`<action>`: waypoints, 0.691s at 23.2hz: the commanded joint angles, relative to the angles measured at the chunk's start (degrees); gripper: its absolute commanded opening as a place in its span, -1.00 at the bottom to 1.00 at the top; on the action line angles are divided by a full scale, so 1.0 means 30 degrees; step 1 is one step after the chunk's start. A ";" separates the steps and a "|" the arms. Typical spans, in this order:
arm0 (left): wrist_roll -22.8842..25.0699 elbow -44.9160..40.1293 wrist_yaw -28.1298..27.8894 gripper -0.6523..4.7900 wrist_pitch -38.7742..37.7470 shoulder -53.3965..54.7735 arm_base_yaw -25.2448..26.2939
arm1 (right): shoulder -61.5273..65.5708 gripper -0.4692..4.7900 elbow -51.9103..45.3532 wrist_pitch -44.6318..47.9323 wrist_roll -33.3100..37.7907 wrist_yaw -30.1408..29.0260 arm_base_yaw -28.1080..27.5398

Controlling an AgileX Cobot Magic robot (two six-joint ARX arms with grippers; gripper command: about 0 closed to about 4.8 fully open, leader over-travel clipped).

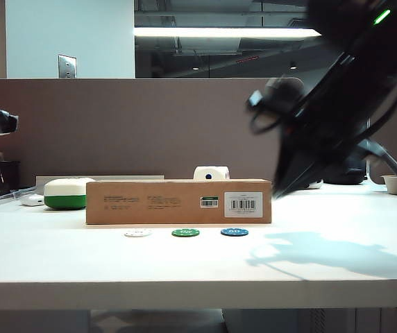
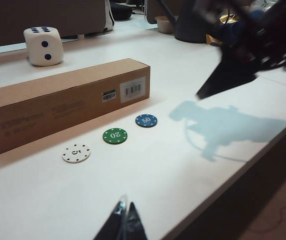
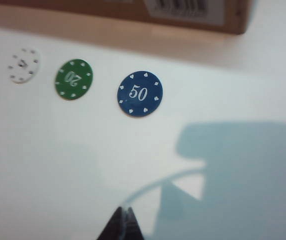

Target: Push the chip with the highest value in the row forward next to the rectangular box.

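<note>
Three poker chips lie in a row on a white table point(image 1: 184, 263) in front of the rectangular box point(image 1: 178, 202), at center of the exterior frame: a white chip point(image 1: 137, 233) marked 5, a green chip point(image 1: 185, 232) marked 20 and the blue chip point(image 1: 234, 232) marked 50, the highest value. The blue chip sits at the right end of the row, below the box's barcode label point(image 1: 243, 205), near the box face but apart from it, with a strip of bare table between.

The right gripper point(image 1: 279, 192) hangs in the air at right of center in the exterior frame, above and just right of the box's end, touching nothing; its fingers appear pressed together to a single point, empty. The left gripper point(image 2: 125, 216) hovers low at the bottom center of its wrist view, well apart from the chips, fingers likewise closed on nothing.

The push has apparently not begun. The risks from here look plain: a tip landing off-center could spin the blue chip sideways or slide it toward the green chip, and a descent too near the box could nudge the box itself. A tip that rides over the thin chip would leave it where it lies. A die point(image 2: 43, 45) and a white-and-green case point(image 1: 66, 192) stand behind the box, out of the way.
</note>
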 commanded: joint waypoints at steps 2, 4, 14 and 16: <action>0.0015 0.0058 0.0044 -0.78 0.0138 0.0000 0.0015 | 0.3410 -0.84 0.1814 0.0780 0.0211 -0.0102 0.0328; 0.0015 0.0051 0.0051 -0.78 0.0138 0.0000 0.0015 | 0.4131 -0.84 0.2215 0.0801 0.0204 -0.0102 0.0423; 0.0007 0.0051 0.0044 -0.78 0.0138 0.0000 0.0015 | 0.5792 -0.84 0.2987 0.2171 0.0583 -0.0444 0.0816; 0.0015 0.0051 0.0066 -0.78 0.0131 0.0000 0.0007 | 0.5850 -0.84 0.3038 0.2135 0.0568 -0.0342 0.0831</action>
